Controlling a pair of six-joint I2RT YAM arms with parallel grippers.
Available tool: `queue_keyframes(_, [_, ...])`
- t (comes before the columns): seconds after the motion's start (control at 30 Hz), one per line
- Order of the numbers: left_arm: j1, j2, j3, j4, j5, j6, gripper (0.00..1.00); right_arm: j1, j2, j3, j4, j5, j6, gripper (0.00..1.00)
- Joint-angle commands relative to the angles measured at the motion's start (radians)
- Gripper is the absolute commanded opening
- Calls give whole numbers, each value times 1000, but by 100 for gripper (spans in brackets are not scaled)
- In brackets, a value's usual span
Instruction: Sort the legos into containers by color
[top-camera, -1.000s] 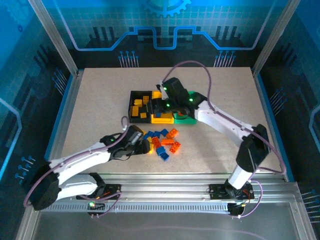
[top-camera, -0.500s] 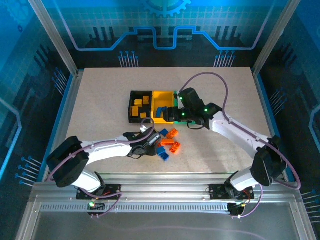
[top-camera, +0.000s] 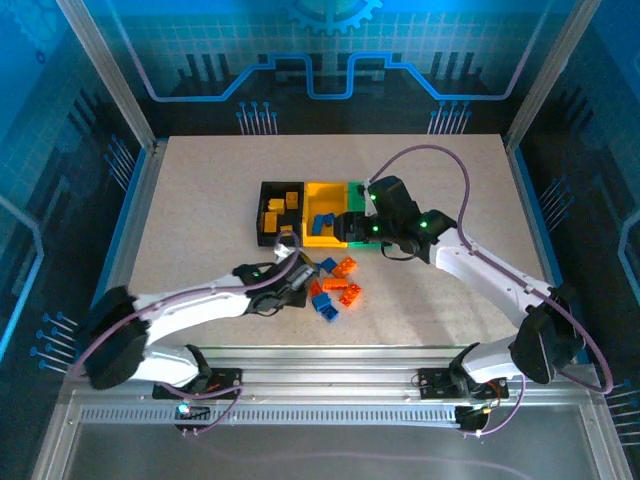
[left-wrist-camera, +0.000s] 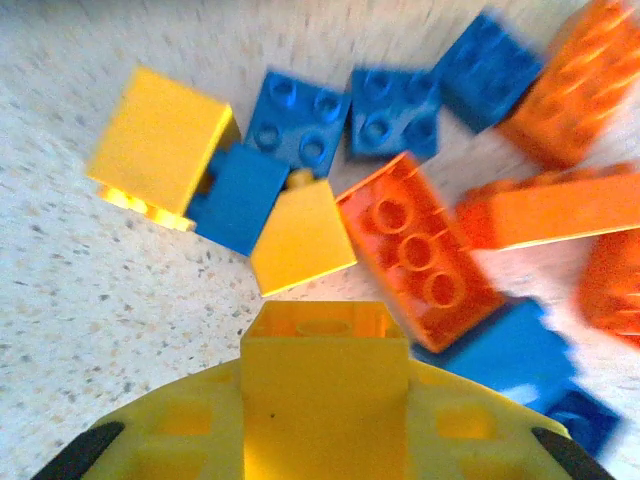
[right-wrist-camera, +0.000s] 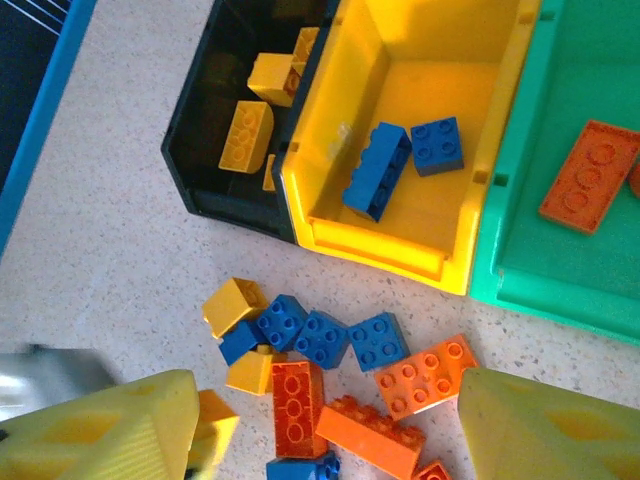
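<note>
The loose legos (top-camera: 335, 285) lie in a pile just in front of the containers, with yellow (right-wrist-camera: 232, 302), blue (right-wrist-camera: 330, 337) and orange (right-wrist-camera: 425, 375) bricks mixed together. My left gripper (top-camera: 297, 272) is low at the pile's left side, shut on a yellow lego (left-wrist-camera: 325, 375). My right gripper (right-wrist-camera: 325, 440) hangs open above the front of the yellow and green bins with nothing between its fingers. The black bin (right-wrist-camera: 200, 170) holds yellow bricks. Two blue bricks lie in the yellow bin (right-wrist-camera: 400, 245). An orange plate lies in the green bin (right-wrist-camera: 520, 260). In the top view the right gripper (top-camera: 375, 228) covers part of the green bin.
The speckled table (top-camera: 200, 200) has free room left, right and behind the bins. A metal frame and blue walls surround it. The right arm's cable (top-camera: 440, 160) loops above the table's right half.
The right gripper has moved to the right and nearer, and now stands open over the front of the yellow and green bins. The left gripper pushed into the pile's left side and holds a yellow brick.
</note>
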Motion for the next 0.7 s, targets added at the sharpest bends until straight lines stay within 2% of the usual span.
queue_keyframes(0.0, [102, -110, 62, -44, 3, -23, 24, -14, -30, -25, 17, 8, 19, 71])
queue_keyframes(0.1, [225, -92, 137, -19, 31, 10, 24, -17, -26, -37, 20, 6, 28, 71])
queue_keyframes(0.33, [387, 216, 382, 49, 17, 78, 24, -20, -54, -72, 12, 8, 38, 71])
queue_keyframes(0.53, [444, 458, 578, 9, 6, 88, 22, -26, -107, -113, -10, 12, 34, 71])
queue_keyframes(0.67, [464, 545, 644, -12, -2, 84, 23, -36, -141, -141, -14, 8, 33, 72])
